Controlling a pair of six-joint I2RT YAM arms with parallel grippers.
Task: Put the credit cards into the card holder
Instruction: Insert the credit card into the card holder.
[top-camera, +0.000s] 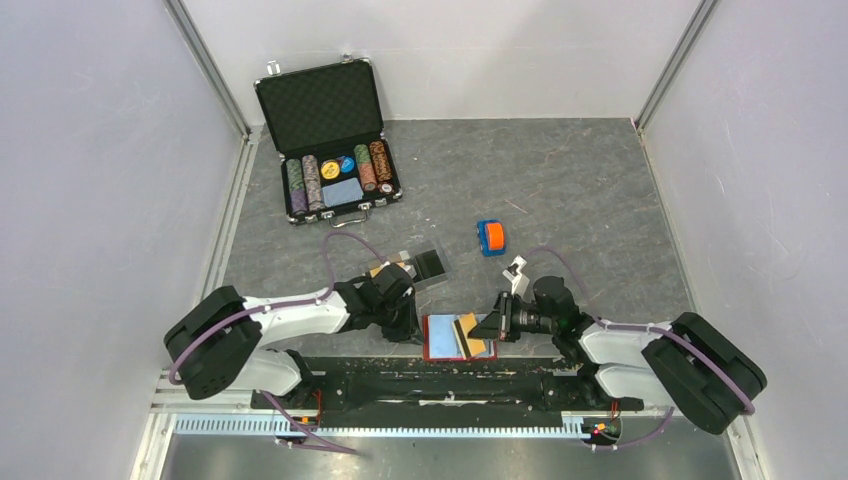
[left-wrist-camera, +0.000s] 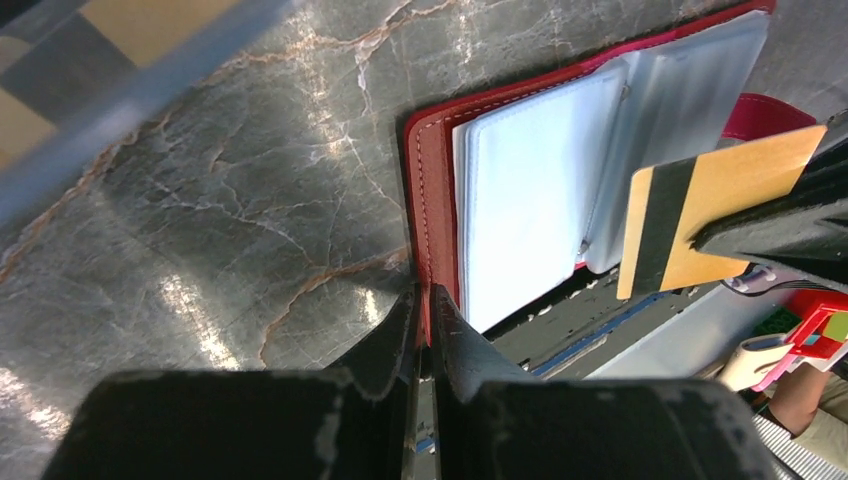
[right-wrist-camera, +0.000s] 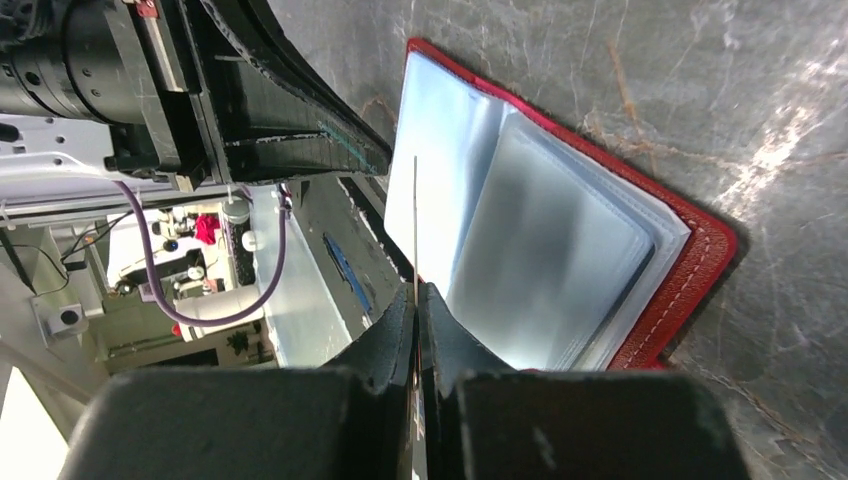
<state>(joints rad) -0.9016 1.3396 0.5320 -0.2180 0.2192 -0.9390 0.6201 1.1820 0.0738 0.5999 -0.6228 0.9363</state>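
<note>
Left gripper (left-wrist-camera: 423, 295): fingers drawn almost together on the near edge of the red cover, which runs down into the narrow gap between them.
Right gripper (right-wrist-camera: 417, 290): clamped tight on a credit card (left-wrist-camera: 715, 205), seen edge-on from its own wrist as a thin pale line rising from the fingertips.
Held credit card: orange-gold face with a dark stripe, tilted up on edge over the clear sleeves, near the middle of the open holder.
Red card holder (right-wrist-camera: 690, 270): lying open on the grey table (top-camera: 580, 200) at its near edge, between the two arms, with the clear plastic sleeves fanned upward.
Second credit card (top-camera: 385, 270): an orange patch inside the clear tray (top-camera: 428, 263), partly hidden by the left arm; probably a card.
Chip case (top-camera: 330, 140): open at the far left of the table, well apart from both arms.
</note>
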